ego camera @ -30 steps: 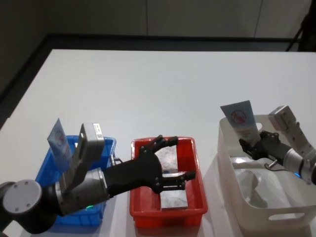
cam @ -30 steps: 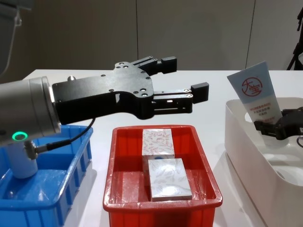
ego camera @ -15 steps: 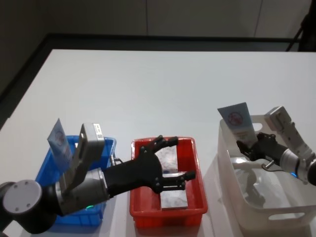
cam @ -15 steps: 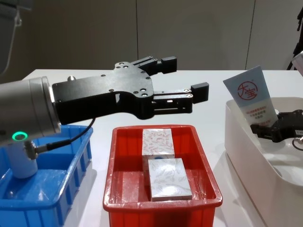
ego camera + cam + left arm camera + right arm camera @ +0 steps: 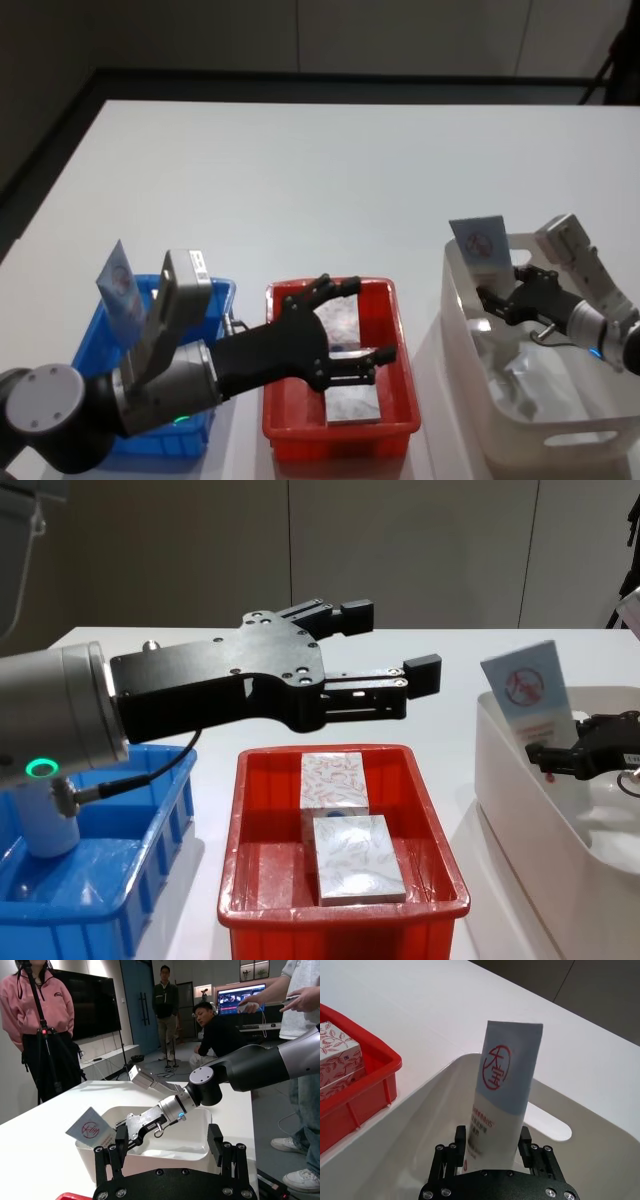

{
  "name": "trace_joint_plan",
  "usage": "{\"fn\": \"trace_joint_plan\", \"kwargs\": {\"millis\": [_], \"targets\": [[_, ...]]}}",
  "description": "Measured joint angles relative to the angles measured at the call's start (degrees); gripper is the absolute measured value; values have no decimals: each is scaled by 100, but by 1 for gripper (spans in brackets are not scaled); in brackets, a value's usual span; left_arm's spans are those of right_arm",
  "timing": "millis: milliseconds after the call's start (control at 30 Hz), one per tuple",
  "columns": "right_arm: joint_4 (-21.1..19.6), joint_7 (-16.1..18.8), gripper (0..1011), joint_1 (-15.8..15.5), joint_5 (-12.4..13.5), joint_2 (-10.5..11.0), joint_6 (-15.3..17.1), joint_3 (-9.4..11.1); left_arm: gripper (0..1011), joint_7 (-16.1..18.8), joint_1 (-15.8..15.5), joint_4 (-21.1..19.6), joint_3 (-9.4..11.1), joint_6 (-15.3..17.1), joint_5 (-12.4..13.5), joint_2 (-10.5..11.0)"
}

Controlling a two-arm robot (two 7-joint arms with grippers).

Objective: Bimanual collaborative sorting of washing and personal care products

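One tube (image 5: pixel 480 243) just let go by the right pincer (image 5: pixel 492 300) over the white bin (image 5: pixel 560 437) might topple; left pincer (image 5: pixel 365 320) hovers open, empty, over the red bin (image 5: pixel 340 432).

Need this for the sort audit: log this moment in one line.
right end effector: letting go of tube, over white bin | left end effector: open, above red bin | red bin: patterned boxes inside

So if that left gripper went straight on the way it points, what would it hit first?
Probably the near wall of the white plastic bin, or the pale-blue squeeze tube the right gripper has just released in it: the left gripper points across at them. Depth is unclear.
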Motion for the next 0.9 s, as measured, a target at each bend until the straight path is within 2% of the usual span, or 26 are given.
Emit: {"fn": "trace_joint_plan", "kwargs": {"millis": [67, 300, 467, 900], "targets": [[-2, 0, 655, -2, 0, 0, 1, -1, 1002, 0, 0, 0, 0, 0, 0, 0], [-11, 0, 889, -7, 4, 3, 3, -1, 1002, 0, 0, 0, 0, 0, 0, 0], [-13, -1, 996, -10, 6, 5, 5, -1, 1002, 0, 0, 0, 0, 0, 0, 0], [-21, -1, 1001, -15, 8, 8, 10, -1, 1002, 0, 0, 0, 0, 0, 0, 0]]}}
